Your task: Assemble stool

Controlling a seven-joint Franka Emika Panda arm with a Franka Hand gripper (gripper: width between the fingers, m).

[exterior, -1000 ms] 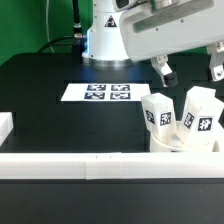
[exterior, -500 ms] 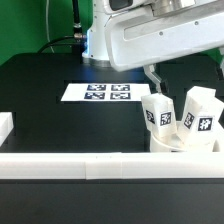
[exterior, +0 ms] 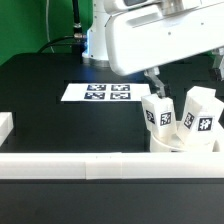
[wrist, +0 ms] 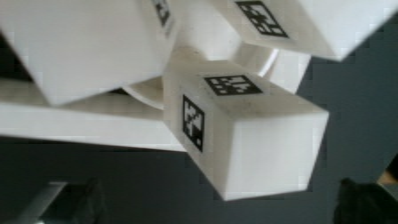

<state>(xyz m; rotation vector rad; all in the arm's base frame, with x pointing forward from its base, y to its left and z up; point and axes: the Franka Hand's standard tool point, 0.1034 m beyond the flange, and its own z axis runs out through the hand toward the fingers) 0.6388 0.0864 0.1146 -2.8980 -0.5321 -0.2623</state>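
Observation:
Three short blocky white legs with tags stand upright in the round white seat [exterior: 166, 146] at the exterior view's right: one leg [exterior: 158, 113] on the left and two legs [exterior: 200, 115] on the right. My gripper [exterior: 185, 82] hangs open just above them, and one finger [exterior: 155, 84] reaches down beside the left leg's top. In the wrist view a tagged leg [wrist: 246, 130] points toward the gap of my gripper [wrist: 222, 205]. The dark fingers [wrist: 63, 200] stand wide apart and touch nothing. Two other legs show behind it.
The marker board [exterior: 96, 93] lies flat mid-table. A long white rail [exterior: 90, 165] runs along the front, with a short rail piece [exterior: 5, 125] at the exterior view's left. The arm's white body [exterior: 150, 35] fills the view above the legs.
The arm has come lower. The gripper's finger now sits closer to the left leg's top. The legs and seat have not moved.

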